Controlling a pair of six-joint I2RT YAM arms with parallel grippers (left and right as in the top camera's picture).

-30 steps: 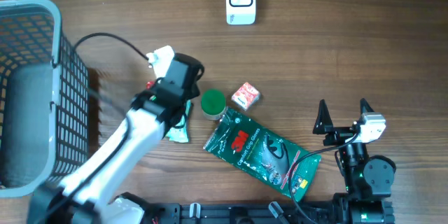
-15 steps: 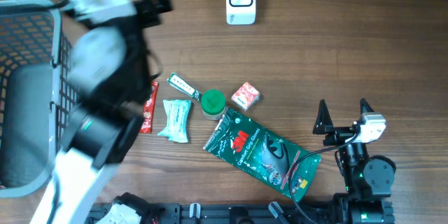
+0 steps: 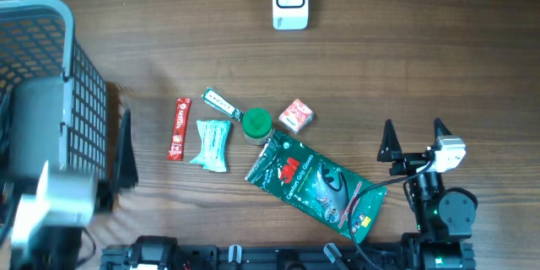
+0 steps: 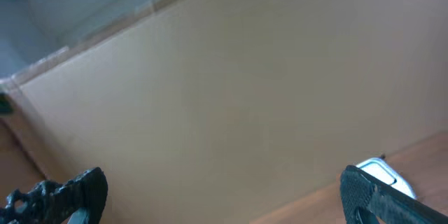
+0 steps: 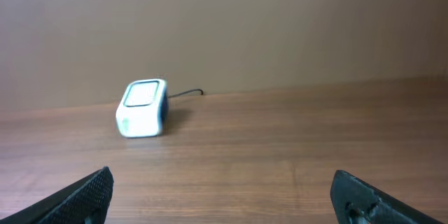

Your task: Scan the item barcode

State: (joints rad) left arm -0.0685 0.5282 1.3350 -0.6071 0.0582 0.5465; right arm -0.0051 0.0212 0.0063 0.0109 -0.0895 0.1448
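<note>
The table [image 3: 422, 67] is brown wood, grained and matt. Ahead of the right jaws, the scanner [image 5: 142, 108] looks smooth white plastic (slightly glossy). The green pouch [image 3: 316, 184] beside those jaws is shiny film.

a white scanner [image 5: 142, 107] sits far and left on the wooden table [image 5: 294, 147], its thin cable [image 5: 185, 94] running right along the brown wall [image 5: 245, 21]. two dark fingertips [image 5: 87, 192] frame the near corners, wide apart.

The green package [image 3: 316, 187] bears a "3M" logo near its upper left end. A line of white print runs beside the logo but is too small to read. The red bar [image 3: 178, 128] carries white lettering along its length, also too small to read.
</note>
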